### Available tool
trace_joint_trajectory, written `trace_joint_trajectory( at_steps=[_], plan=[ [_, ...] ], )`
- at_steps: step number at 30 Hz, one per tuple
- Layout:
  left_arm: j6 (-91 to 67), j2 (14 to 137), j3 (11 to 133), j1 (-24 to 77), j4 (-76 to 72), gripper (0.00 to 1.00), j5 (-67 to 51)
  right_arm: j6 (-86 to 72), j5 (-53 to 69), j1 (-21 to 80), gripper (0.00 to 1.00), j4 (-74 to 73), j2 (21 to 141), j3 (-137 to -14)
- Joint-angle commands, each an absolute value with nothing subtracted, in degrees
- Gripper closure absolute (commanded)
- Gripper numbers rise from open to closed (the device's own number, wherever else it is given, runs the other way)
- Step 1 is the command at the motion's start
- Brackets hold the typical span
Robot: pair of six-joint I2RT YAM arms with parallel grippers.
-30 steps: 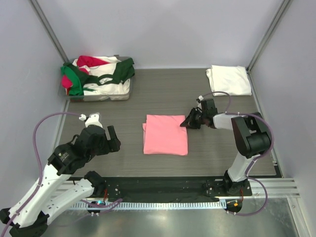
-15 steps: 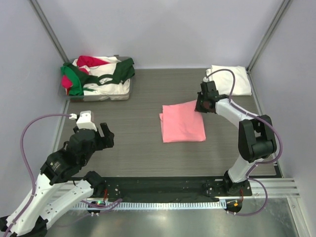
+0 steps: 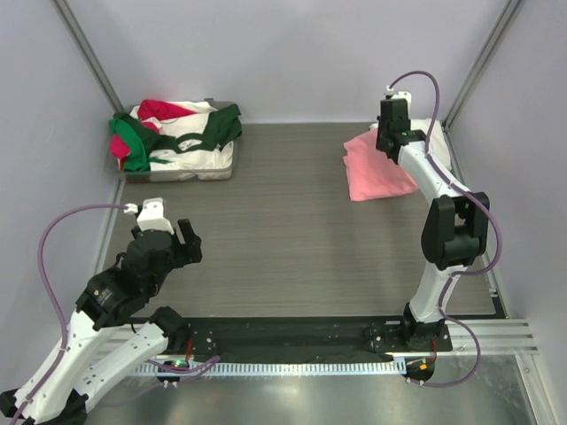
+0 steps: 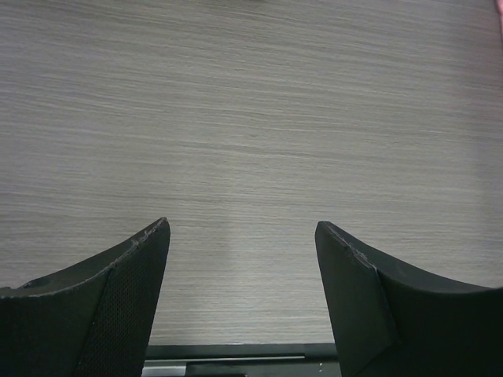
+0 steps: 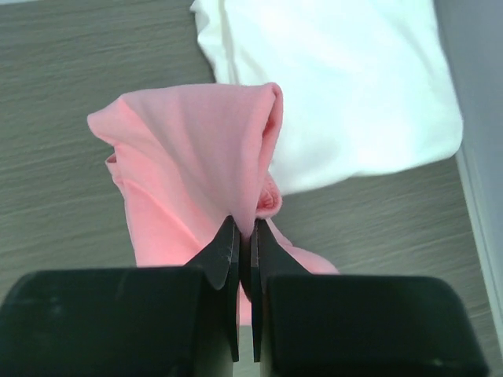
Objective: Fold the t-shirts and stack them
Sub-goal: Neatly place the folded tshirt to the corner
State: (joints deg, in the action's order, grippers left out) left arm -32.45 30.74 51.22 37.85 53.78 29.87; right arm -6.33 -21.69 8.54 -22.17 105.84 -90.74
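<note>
My right gripper is shut on the folded salmon-pink t-shirt and holds it at the far right, partly over the folded white t-shirt. In the right wrist view the pink t-shirt hangs from my shut right gripper, with the white t-shirt beneath and beyond it. A heap of dark green, red and white t-shirts lies in the tray at the far left. My left gripper is open and empty at the near left; its fingers stand wide apart over bare table.
The shallow clear tray stands at the back left corner. Grey walls close the table at left, back and right. A black rail runs along the near edge.
My right gripper has carried the pink t-shirt from the table's middle to the far right, up to the white t-shirt. My left arm has barely moved since half a second ago.
</note>
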Motion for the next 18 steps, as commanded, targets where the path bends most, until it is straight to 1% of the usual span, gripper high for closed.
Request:
trace_joint_trajectory(
  at_steps=[1, 9, 12, 18],
  plan=[
    [-31.7, 32.0, 51.2, 37.1, 51.1, 0.25, 29.8, -0.6, -20.4, 6.7, 0.99, -19.1, 107.5, -96.8],
    [-31.4, 32.9, 51.1, 35.2, 50.7, 0.25, 28.8, 3.2, -12.9, 2.0, 0.99, -18.3, 109.9, -103.6],
    [-31.0, 33.0, 50.7, 33.4, 50.2, 0.25, 27.8, 3.3, -11.3, 1.1, 0.99, -18.5, 110.1, -106.6],
    [-31.0, 34.2, 50.9, 33.3, 50.3, 0.25, 27.6, 2.6, -8.1, 0.8, 0.99, -19.2, 112.6, -112.5]
  ],
)
